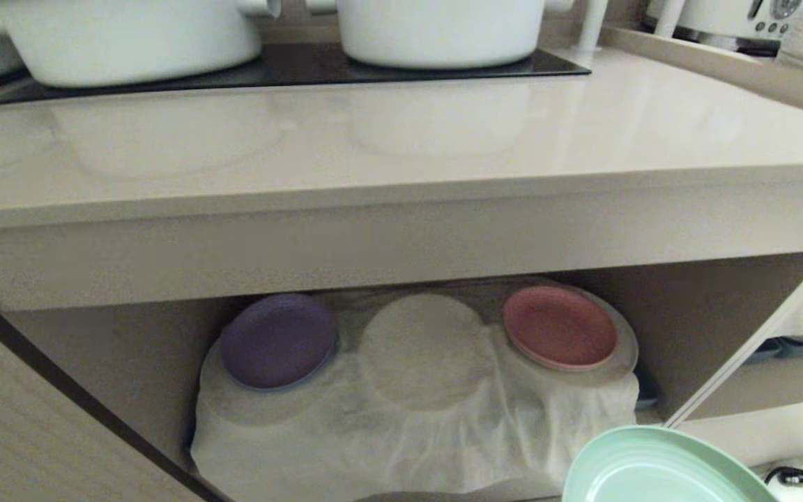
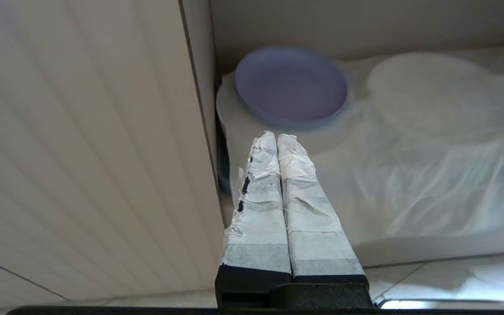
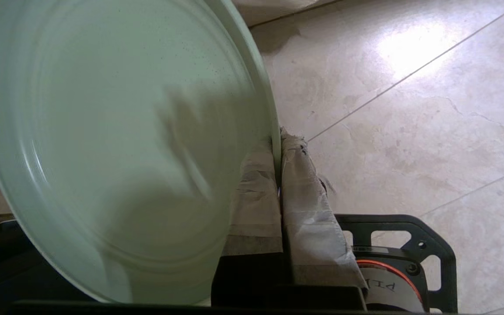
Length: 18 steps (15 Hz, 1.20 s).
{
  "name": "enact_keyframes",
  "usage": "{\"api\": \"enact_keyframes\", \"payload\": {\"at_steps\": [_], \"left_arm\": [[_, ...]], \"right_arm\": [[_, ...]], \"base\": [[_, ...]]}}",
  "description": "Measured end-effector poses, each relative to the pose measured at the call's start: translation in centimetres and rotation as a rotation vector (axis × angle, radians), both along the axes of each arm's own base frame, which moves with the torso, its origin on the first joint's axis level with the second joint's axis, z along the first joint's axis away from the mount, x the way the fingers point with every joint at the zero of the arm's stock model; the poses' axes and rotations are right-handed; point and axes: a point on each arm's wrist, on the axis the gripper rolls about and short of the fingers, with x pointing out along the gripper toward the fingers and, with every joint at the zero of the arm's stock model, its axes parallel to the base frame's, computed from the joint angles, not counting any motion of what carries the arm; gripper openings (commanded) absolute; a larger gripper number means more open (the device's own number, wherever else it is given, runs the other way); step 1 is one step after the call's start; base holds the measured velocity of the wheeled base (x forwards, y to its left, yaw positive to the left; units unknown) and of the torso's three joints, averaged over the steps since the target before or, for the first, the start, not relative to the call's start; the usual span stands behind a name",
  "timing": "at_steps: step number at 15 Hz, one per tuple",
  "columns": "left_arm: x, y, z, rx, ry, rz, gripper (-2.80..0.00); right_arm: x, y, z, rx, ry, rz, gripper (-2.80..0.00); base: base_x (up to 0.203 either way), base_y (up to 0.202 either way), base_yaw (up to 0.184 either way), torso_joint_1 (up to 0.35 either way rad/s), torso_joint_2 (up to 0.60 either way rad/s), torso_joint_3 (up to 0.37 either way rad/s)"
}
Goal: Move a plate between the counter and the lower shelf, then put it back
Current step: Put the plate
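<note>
The mint-green plate (image 1: pixel 659 467) hangs low at the head view's right, in front of the lower shelf (image 1: pixel 694 314) and well below the counter (image 1: pixel 401 139). In the right wrist view the plate (image 3: pixel 116 144) fills the left half of the frame, and my right gripper (image 3: pixel 277 140) is shut on its rim, over the tiled floor. My left gripper (image 2: pixel 277 136) is shut and holds nothing; it points at the shelf's left side, near the purple plate (image 2: pixel 291 85). Neither gripper shows in the head view.
On the shelf's white cloth (image 1: pixel 415 425) lie the purple plate (image 1: pixel 277 340) at left, a cloth-covered round hump (image 1: pixel 424 348) in the middle and a pink plate (image 1: pixel 559 326) at right. Two white pots (image 1: pixel 436 28) stand on the black hob (image 1: pixel 290 66).
</note>
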Motion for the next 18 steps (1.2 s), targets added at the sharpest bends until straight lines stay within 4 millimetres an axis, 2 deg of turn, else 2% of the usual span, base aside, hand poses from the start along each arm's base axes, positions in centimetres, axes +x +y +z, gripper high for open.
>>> {"api": "enact_keyframes", "payload": {"at_steps": [18], "left_arm": [[0.0, 0.0, -0.02, 0.0, 0.001, 0.001, -2.8]], "right_arm": [[0.02, 0.07, 0.08, 0.002, -0.005, 0.008, -2.8]], "base": [[0.0, 0.0, 0.0, 0.216, -0.5, -0.282]]}}
